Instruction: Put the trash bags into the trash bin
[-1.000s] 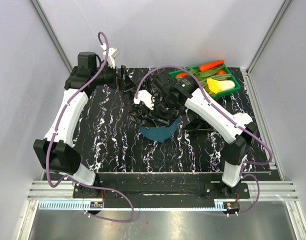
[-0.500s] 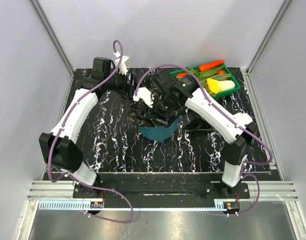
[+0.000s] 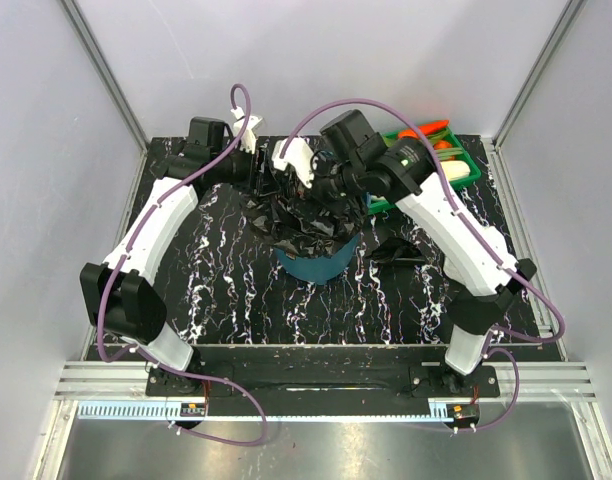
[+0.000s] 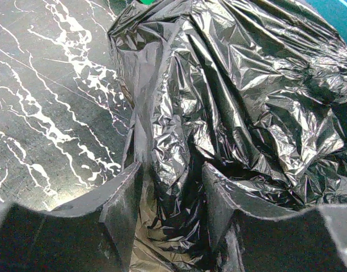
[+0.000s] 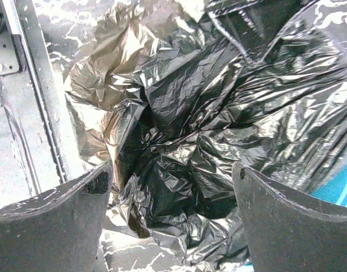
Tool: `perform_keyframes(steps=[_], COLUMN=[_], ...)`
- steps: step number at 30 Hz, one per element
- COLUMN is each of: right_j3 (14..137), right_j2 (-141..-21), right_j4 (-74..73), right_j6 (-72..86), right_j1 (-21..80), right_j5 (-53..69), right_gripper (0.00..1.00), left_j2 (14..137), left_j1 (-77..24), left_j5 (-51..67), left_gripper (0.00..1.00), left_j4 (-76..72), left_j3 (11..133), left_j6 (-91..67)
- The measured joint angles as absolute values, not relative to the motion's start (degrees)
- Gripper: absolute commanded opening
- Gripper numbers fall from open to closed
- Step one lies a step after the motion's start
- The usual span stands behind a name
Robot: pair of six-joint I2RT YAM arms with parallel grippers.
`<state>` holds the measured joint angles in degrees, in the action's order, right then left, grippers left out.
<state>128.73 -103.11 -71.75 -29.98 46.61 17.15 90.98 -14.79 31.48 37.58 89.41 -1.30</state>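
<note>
Step in hand: I judge this to be stuffing, with the film gathered over the bin's mouth and not yet pushed down inside.
Trash bags point(image 3: 308, 215): a crumpled glossy black heap sitting on top of the trash bin point(image 3: 316, 264) and spilling over its far rim. Only the near teal wall shows from above.
Left fingers point(image 3: 264, 172): at the far-left edge of the heap. They are narrowed to a small gap with a ridge of film running up between them, and I cannot tell whether that ridge is actually pinched.
Right fingers point(image 3: 324, 188): spread wide and holding nothing, poised over the middle of the heap with a dark hollow in the film beneath them.
Table point(image 3: 226, 270): the film on the bin does not trail down onto it.
How I'd do it well: I'd drive the right fingers down into that hollow, keeping the push over the bin's centre so it doesn't tip.
Left side's job: lift the trailing edge up and inward over the rim.
Risk: the film is springy and slippery, so I expect it to balloon back out. I'd press slowly and let go only once it sits low.
</note>
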Motion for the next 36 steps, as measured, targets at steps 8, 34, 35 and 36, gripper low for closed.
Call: perform_keyframes(steps=[8,34,35,36], right_j3=[133.32,143.94,143.35,142.89], right_j2=[-101.45,-119.7,-119.7,-119.7], right_j4=[-70.76,-67.18,-67.16,-67.18], right_j6=[-28.14,-16.23,-16.23,-16.23], right_j1=[44.84,27.05,27.05,27.05], right_j5=[16.05,22.04,22.26,22.41], right_gripper=[0.84,0.6,0.59,0.59], left_j2=[91.0,90.98,90.98,90.98], left_j1=[-14.79,-14.79,-14.79,-14.79], left_j5=[31.35,32.38,32.4,32.45], left_gripper=[0.49,0.5,0.5,0.5], left_j4=[37.5,36.27,36.29,36.27], left_j3=[89.41,89.36,89.36,89.34], left_j6=[-1.08,3.27,3.31,3.4])
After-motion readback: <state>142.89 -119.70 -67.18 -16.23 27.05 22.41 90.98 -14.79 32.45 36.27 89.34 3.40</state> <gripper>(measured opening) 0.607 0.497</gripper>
